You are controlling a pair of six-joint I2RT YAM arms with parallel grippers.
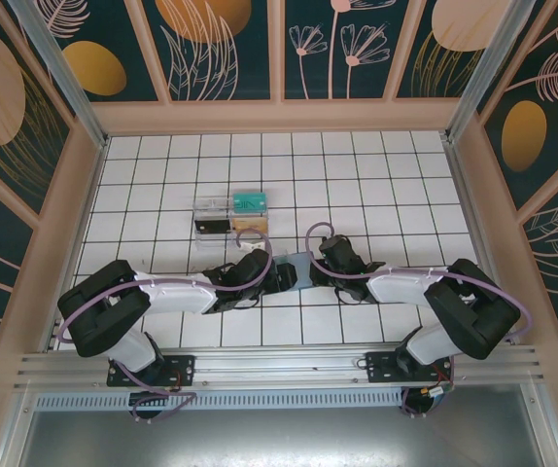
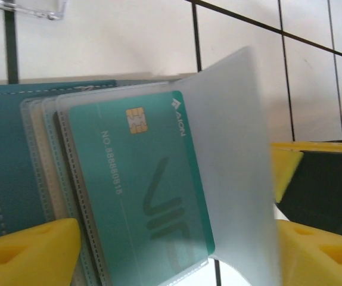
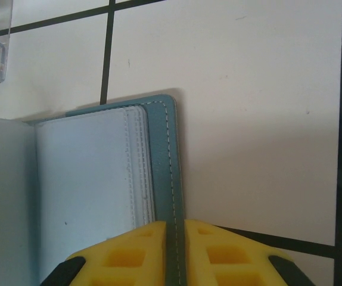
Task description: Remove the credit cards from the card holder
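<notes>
Card holder [image 3: 159,149] lies open on the white tiled table [image 1: 376,175], in the middle of the lower half of the top view, right between the two grippers; in the right wrist view its slate-blue stitched edge runs down the centre of the frame, with pale clear sleeves stacked to its left; right gripper [image 3: 176,250] is clamped on that edge at the bottom of the frame, one yellow finger pressed to each side of the stitched strip; left gripper [image 2: 177,256] stands wide apart with nothing in its hold, its yellow fingers [image 2: 34,250] at the lower left and lower right corners of the left wrist view; between them a teal card in the holder [image 2: 141,185] lies against the stack of clear pockets, chip near its top, its right edge over a frosted sleeve [image 2: 236,149] that bends up toward the right of the frame; how far the card sits in its pocket I cannot tell; clear plastic box [image 1: 216,206] rests above and left of the holder in the top view, near it but apart; three cards show at the box: a second teal card [image 1: 248,200] at its upper right, an orange card [image 1: 250,225] just below that, a black card [image 1: 209,226] at its lower left
</notes>
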